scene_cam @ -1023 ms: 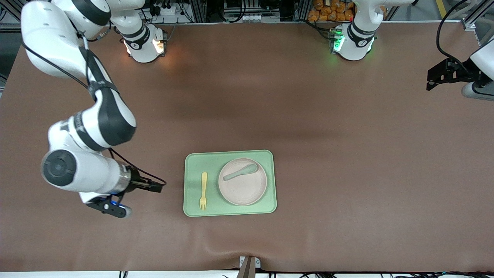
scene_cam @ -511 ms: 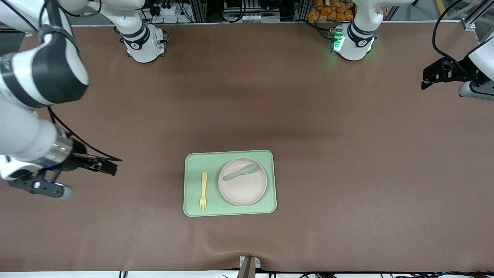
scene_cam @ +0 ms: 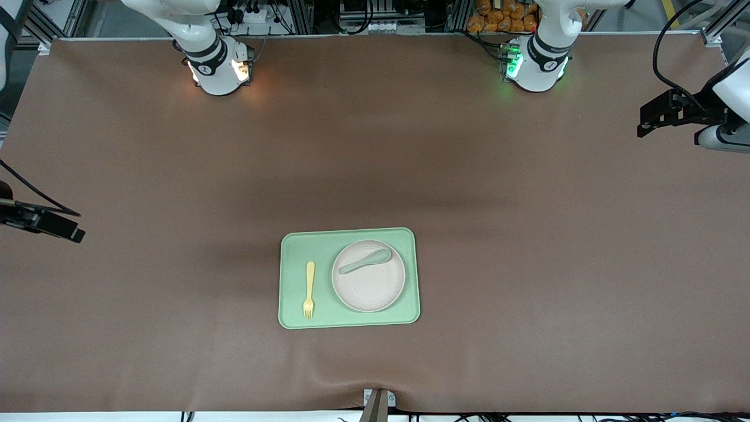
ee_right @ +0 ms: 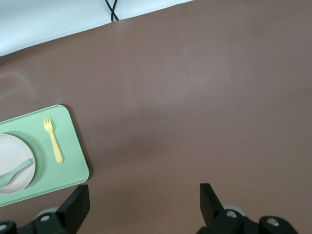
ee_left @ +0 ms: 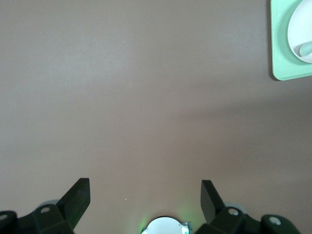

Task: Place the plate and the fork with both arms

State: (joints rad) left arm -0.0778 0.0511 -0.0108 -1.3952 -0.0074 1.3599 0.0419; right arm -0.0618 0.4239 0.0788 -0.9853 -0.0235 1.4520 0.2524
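Observation:
The pale speckled plate point(scene_cam: 369, 290) lies on the light-green tray point(scene_cam: 291, 252), with a grey-green spoon point(scene_cam: 364, 262) resting in it. The pale-yellow fork point(scene_cam: 309, 289) lies on the tray beside the plate, toward the right arm's end. My right gripper point(scene_cam: 69, 231) is open and empty, up over the table's edge at the right arm's end, well away from the tray. Its wrist view point(ee_right: 144, 200) shows the fork point(ee_right: 52, 139), the plate point(ee_right: 12, 151) and the tray point(ee_right: 73, 156). My left gripper point(scene_cam: 644, 123) is open and empty point(ee_left: 145, 195) over the left arm's end; a tray corner point(ee_left: 282, 48) shows.
The two arm bases point(scene_cam: 218, 64) point(scene_cam: 536, 61) stand along the table's edge farthest from the front camera. A small bracket point(scene_cam: 378, 403) sits at the nearest edge. Brown table surface point(scene_cam: 527, 234) surrounds the tray. The left arm's base point(ee_left: 165, 226) shows between its fingers.
My right arm has swung away from the tray toward its end of the table and is mostly out of the front view. My left gripper has shifted slightly. Tray, plate and fork have not moved.

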